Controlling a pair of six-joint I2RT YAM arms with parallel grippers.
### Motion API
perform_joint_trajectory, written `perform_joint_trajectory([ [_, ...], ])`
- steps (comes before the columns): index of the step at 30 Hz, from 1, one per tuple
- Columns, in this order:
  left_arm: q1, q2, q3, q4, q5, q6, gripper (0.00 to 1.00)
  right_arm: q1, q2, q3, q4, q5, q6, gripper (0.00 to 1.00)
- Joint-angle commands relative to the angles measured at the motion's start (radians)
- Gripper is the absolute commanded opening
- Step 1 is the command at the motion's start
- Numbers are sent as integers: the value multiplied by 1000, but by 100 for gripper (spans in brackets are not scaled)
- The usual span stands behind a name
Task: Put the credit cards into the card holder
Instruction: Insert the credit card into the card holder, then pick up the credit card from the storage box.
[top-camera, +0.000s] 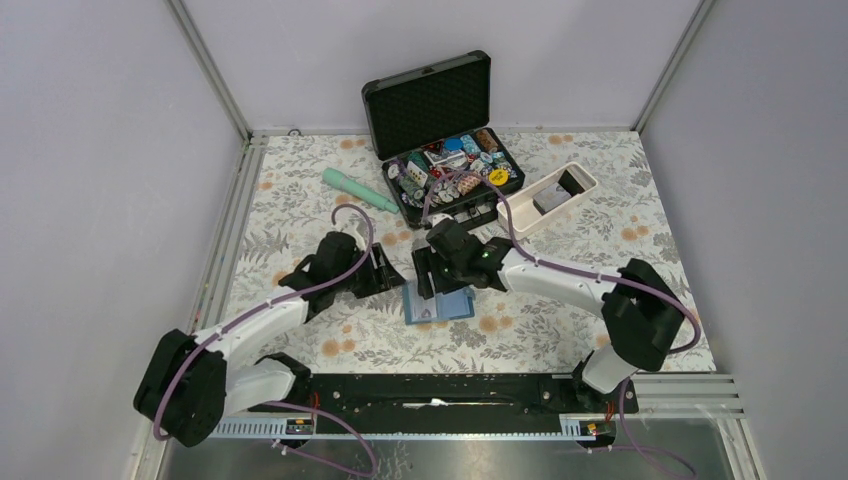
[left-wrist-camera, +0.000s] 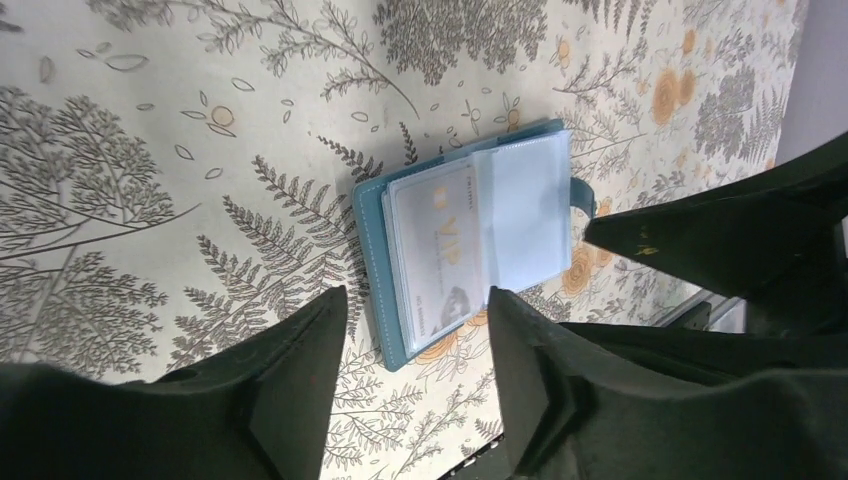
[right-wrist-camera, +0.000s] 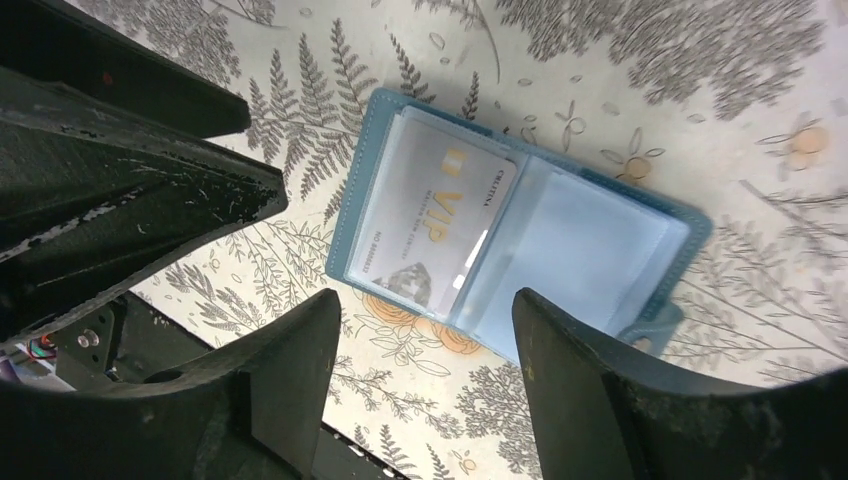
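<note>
The teal-blue card holder (top-camera: 445, 308) lies open and flat on the floral cloth between the two arms. A silver-grey credit card (right-wrist-camera: 435, 220) with gold "VIP" lettering sits inside one of its clear sleeves; the same card (left-wrist-camera: 440, 245) shows in the left wrist view. The other sleeve (right-wrist-camera: 590, 245) looks empty. My left gripper (left-wrist-camera: 415, 300) hovers open over the holder's (left-wrist-camera: 385, 260) edge, gripping nothing. My right gripper (right-wrist-camera: 425, 305) also stands open above the holder's (right-wrist-camera: 690, 225) far edge, empty. In the top view the left gripper (top-camera: 390, 270) and right gripper (top-camera: 432, 275) are close together.
A black foam-lined case (top-camera: 470, 178) full of poker chips stands open at the back. A long white tray (top-camera: 580, 180) with a grey flat piece inside lies to its right. A mint-green cylinder (top-camera: 358, 188) lies at back left. A black rail (top-camera: 430, 390) runs along the near edge.
</note>
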Motion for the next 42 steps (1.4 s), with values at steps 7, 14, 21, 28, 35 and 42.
perform_joint_trajectory([
  [7, 122, -152, 227, -289, -37, 177, 95, -117, -129, 144, -189, 193, -193, 77],
  [14, 280, -167, 453, -478, -17, 354, 99, -353, -62, 239, -245, 289, -326, 80],
  [21, 363, -163, 488, -494, -103, 448, 99, -550, 125, 453, -275, 384, -453, 83],
  [28, 386, -189, 454, -482, -92, 458, 99, -693, 341, 728, -391, 433, -583, 85],
  [35, 386, -197, 447, -482, -86, 459, 99, -816, 555, 996, -523, 356, -624, 86],
  [42, 386, -198, 448, -482, -76, 458, 99, -860, 698, 1185, -621, 365, -657, 85],
])
